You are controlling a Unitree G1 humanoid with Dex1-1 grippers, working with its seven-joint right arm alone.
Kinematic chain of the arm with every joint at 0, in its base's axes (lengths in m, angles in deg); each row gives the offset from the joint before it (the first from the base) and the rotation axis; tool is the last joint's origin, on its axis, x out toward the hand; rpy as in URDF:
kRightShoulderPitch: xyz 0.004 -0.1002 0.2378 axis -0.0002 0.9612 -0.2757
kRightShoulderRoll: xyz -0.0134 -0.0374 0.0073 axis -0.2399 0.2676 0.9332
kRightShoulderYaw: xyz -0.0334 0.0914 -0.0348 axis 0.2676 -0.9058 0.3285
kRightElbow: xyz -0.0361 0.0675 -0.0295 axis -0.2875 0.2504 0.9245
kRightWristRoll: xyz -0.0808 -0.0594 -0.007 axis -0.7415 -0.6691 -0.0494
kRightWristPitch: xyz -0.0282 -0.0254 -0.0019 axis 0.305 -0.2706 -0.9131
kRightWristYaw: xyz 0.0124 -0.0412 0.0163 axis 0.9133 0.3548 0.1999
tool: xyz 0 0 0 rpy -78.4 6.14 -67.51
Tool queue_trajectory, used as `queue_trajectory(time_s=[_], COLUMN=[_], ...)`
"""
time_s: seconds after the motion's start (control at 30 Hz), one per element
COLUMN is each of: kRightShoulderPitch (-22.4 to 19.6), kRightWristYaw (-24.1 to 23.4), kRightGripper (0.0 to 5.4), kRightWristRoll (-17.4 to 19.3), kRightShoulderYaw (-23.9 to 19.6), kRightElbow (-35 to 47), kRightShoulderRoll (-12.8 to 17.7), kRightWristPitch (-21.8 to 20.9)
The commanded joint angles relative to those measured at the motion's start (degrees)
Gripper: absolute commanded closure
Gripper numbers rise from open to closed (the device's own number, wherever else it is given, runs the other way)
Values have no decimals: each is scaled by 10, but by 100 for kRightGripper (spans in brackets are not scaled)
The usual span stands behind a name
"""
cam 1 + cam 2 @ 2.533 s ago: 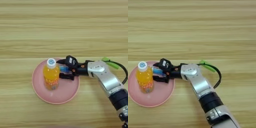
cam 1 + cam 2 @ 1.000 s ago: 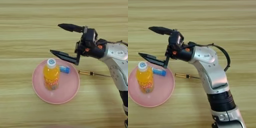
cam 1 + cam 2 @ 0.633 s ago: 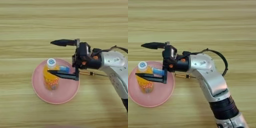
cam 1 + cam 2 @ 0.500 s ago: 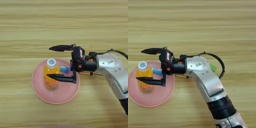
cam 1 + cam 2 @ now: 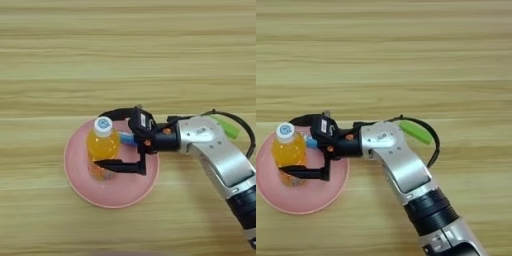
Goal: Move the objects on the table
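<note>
Reaching over pink plate (image 5: pixel 82 187) on table (image 5: pixel 128 60): right gripper (image 5: pixel 106 140), fingers spread wide, not clenched, nothing held.
- Orange-drink bottle (image 5: pixel 102 149): upright on plate, white cap up; bracketed by the two black fingers, far finger (image 5: pixel 116 113) arcing behind cap, near finger (image 5: pixel 120 166) low across its base. Contact not certain.
- Blue tube (image 5: pixel 127 138): on plate just beside bottle, mostly hidden under gripper body.
- Green bar (image 5: pixel 415 132): on table behind silver forearm (image 5: pixel 398 165), well apart from plate.
- Screwdriver: not visible, possibly hidden by arm.
Step judged in hand: lining up on bottle before grasp. Next move calls for closing evenly on bottle body, then lifting straight; risk of tipping bottle or nudging tube.
</note>
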Motion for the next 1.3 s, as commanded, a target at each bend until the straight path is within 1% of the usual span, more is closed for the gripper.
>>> queue_trajectory(time_s=[0.03,0.07,0.13,0.33,0.5,0.8,0.97,1.03,1.17,1.3], kRightShoulderPitch=[-38,-38,-37,-38,-37,-38,-40,-44,-56,-69], kRightWristYaw=[-13,-13,-11,-11,-11,-12,-13,-18,-32,-56], kRightGripper=[23,27,59,133,181,189,189,189,189,189], kRightWristRoll=[-3,0,6,7,6,7,17,26,54,64], kRightShoulderYaw=[-7,-7,-10,-15,-14,-17,-26,-38,-75,-109], kRightElbow=[10,8,9,8,7,6,12,18,41,54], kRightShoulderRoll=[-6,-9,-15,-21,-23,-26,-29,-34,-40,-40], kRightWristPitch=[-22,-24,-24,-27,-29,-30,-29,-30,-22,-19])
